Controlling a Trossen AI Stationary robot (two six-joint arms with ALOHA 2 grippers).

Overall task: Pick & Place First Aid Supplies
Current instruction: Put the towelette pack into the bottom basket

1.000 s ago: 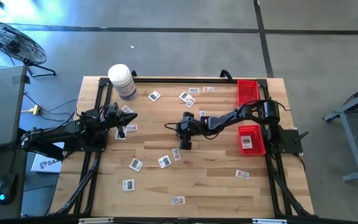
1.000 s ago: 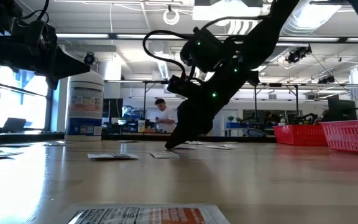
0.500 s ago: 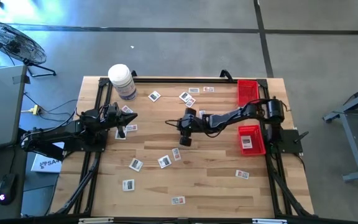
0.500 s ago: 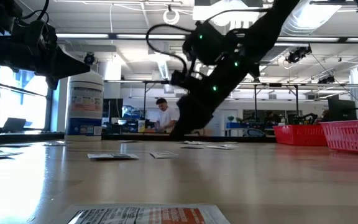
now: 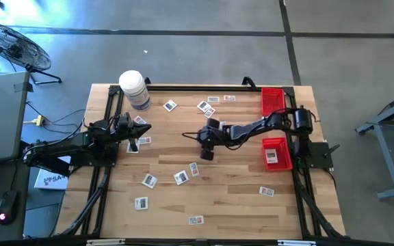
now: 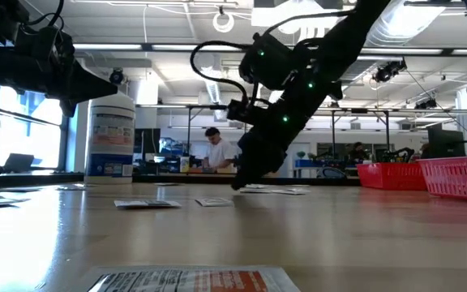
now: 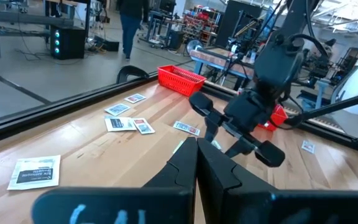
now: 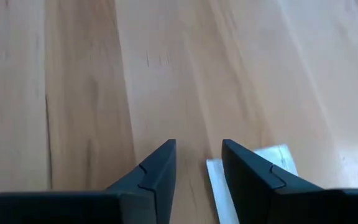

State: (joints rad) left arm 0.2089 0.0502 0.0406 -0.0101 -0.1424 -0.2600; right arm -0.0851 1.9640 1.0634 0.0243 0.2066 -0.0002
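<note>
We count one packet in the near red basket; most packets lie scattered on the desk. Our right hand hovers mid-desk, fingers parted, holding nothing, beside a packet half hidden behind one finger. Our left hand waits closed near the jar

No print can be read: the packets carry dark and reddish marks, the jar a bluish label (both too small to make out).
</note>
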